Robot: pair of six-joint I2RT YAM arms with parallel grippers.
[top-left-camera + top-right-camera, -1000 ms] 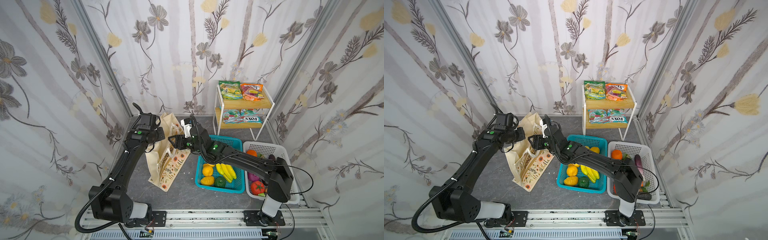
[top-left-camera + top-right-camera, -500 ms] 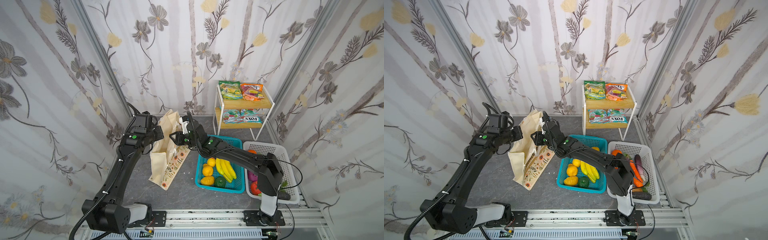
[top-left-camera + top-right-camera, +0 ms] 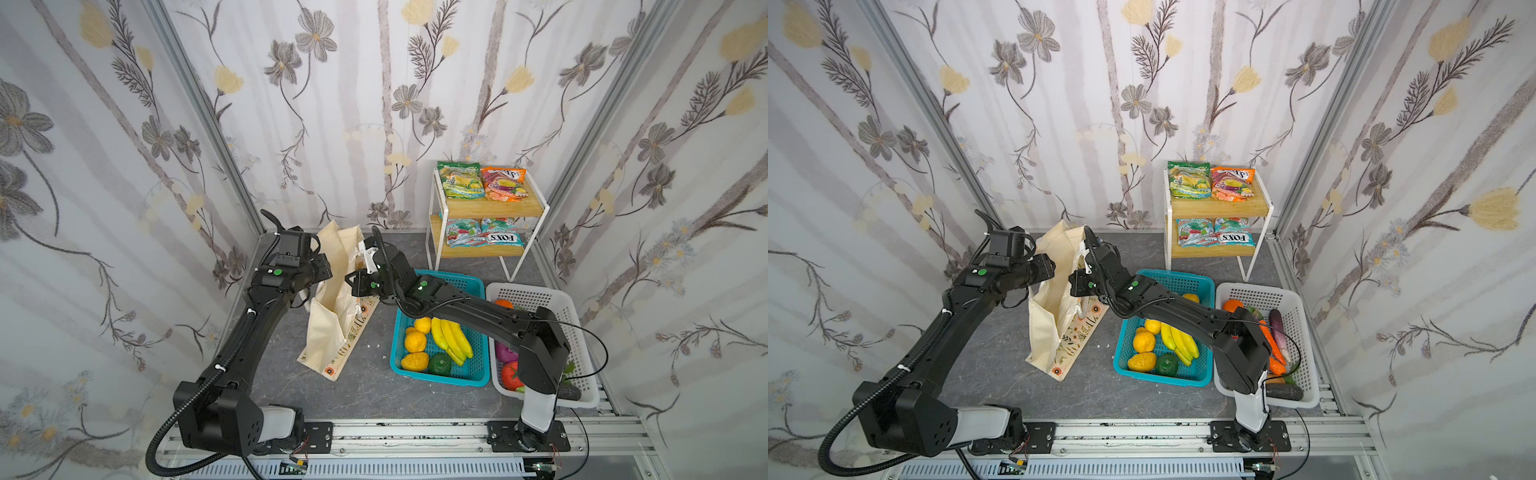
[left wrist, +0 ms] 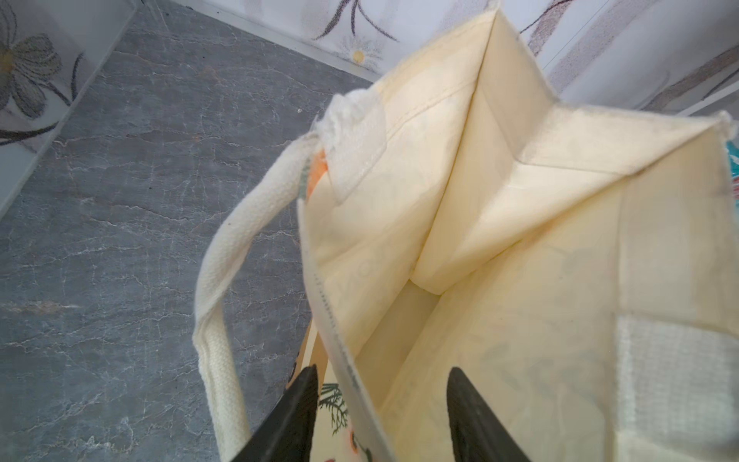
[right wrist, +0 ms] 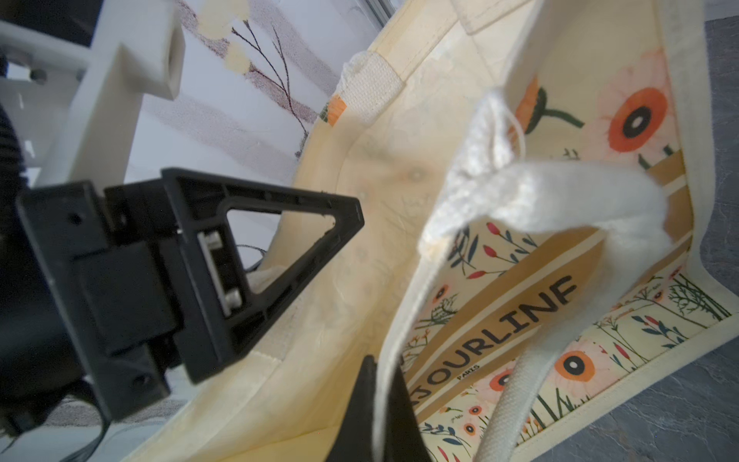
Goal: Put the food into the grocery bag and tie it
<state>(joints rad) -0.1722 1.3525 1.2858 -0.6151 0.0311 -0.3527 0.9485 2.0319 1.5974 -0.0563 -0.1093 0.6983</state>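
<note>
- Left gripper (image 4: 383, 374) is releasing: jaws now apart, astride the grocery bag (image 3: 328, 328) rim.
- Right gripper (image 5: 378, 380) is now clamping the opposite rim, so the mouth is standing open for the food (image 3: 451, 338).

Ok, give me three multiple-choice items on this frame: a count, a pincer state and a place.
1. How many packets lie on the shelf's top board? A one, B four, C two.
2. The right pincer is: A open, B shut on the bag's rim, C gripping a packet.
3. The bananas lie: A in the teal basket, B in the bag, C on the shelf.
C: a green one and an orange one lie side by side. B: the right wrist view shows the rim pinched. A: both top views show them there.
</note>
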